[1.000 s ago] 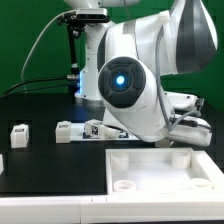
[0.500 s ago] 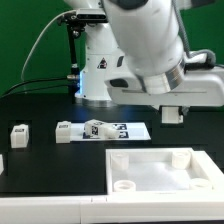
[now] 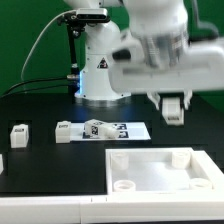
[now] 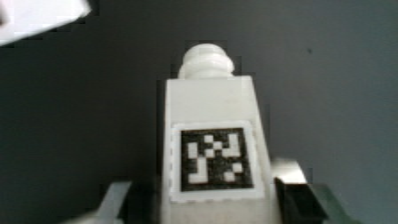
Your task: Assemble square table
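Tool grips leg bearing black-and-white tag.

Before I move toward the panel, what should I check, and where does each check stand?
1. leg clamped in the gripper: ok.
2. peg points away from the gripper: ok.
3. leg hangs clear of the table: ok.
4. sockets in view on the panel are empty: ok.
5. The panel's fourth corner is in frame: ok.
6. leg lined up over a socket: cannot tell.
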`<action>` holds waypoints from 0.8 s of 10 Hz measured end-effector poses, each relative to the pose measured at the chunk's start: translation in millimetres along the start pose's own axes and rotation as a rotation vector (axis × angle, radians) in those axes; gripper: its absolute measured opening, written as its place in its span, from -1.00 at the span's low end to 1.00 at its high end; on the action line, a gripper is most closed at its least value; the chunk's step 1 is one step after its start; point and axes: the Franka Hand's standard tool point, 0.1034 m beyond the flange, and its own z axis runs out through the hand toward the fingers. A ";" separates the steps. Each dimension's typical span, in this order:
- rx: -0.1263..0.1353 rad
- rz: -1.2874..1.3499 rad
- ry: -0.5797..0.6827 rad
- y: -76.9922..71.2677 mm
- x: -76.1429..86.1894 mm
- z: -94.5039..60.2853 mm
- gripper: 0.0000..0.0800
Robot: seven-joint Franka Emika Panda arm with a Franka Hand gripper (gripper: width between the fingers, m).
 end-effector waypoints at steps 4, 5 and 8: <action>0.006 -0.056 0.299 -15.7 8.1 1.8 -0.29; 0.000 -0.104 0.374 -12.4 17.0 2.6 -0.29; 0.030 -0.177 0.580 -32.1 43.0 -24.0 -0.29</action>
